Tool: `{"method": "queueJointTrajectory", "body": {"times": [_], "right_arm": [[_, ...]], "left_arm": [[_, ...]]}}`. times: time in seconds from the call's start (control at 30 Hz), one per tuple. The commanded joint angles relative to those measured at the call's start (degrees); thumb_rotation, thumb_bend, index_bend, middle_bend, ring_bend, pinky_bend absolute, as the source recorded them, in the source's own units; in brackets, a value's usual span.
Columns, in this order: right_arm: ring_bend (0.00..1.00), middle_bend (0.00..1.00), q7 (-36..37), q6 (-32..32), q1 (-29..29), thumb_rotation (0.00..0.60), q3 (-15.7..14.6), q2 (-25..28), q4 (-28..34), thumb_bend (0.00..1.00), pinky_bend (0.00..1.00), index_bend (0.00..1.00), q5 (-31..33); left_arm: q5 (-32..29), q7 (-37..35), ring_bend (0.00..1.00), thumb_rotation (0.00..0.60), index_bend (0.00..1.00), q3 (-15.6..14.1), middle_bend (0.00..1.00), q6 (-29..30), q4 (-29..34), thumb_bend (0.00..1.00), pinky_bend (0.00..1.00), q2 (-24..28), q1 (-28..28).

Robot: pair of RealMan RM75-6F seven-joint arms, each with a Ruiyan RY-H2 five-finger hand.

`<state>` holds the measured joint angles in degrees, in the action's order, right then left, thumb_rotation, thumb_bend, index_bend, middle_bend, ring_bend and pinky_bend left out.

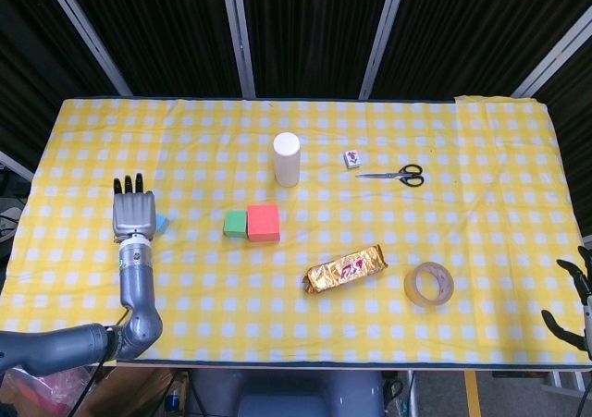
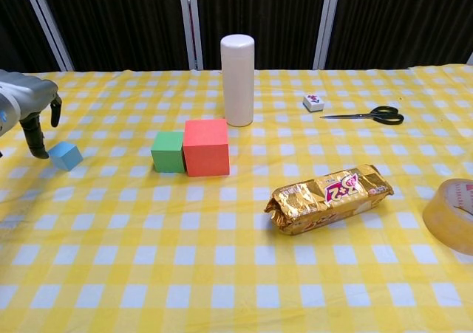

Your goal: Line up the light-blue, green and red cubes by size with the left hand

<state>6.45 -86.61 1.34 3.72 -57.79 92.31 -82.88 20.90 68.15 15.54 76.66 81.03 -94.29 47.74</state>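
Note:
The small light-blue cube (image 2: pixel 65 156) lies on the yellow checked cloth at the left, turned a little askew; in the head view only its edge (image 1: pixel 161 223) shows. My left hand (image 2: pixel 28 116) hangs just left of it with fingers pointing forward and holds nothing; from the head camera the left hand (image 1: pixel 132 212) covers most of the cube. The green cube (image 2: pixel 168 151) and the larger red cube (image 2: pixel 206 147) stand side by side and touching, a gap to the right of the blue one. My right hand (image 1: pixel 578 304) hovers at the table's right edge, fingers spread.
A white cylinder (image 2: pixel 237 80) stands behind the red cube. Further right lie a small tile (image 2: pixel 313 102) and scissors (image 2: pixel 373 114). A gold snack pack (image 2: pixel 330 196) and a tape roll (image 2: pixel 452 215) lie at the front right.

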Motion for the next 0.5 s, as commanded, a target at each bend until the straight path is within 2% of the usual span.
{"method": "queueJointTrajectory", "body": {"times": [0.03,0.3,0.5], "right_arm": [[0.02,0.0,-0.1,0.1,0.0,0.6,0.0,0.0,0.0,0.32,0.0,0.19,0.1],[0.02,0.0,0.1,0.2,0.1,0.6,0.1,0.0,-0.1,0.32,0.0,0.19,0.6],[0.02,0.0,0.7,-0.1,0.4,0.6,0.2,0.2,-0.2,0.32,0.0,0.19,0.7]], "left_arm": [[-0.2,-0.1,0.0,0.6,0.34,-0.5,0.0,-1.1,-1.5,0.15,0.0,-0.7,-0.1],[0.5,-1.3,0.0,0.6,0.27,-0.9,0.0,-4.0,-6.4,0.15,0.0,-3.7,0.5],[1.1,-0.9,0.0,0.6,0.3,-0.7,0.0,-5.2,-8.7,0.15,0.0,-6.0,1.7]]}}
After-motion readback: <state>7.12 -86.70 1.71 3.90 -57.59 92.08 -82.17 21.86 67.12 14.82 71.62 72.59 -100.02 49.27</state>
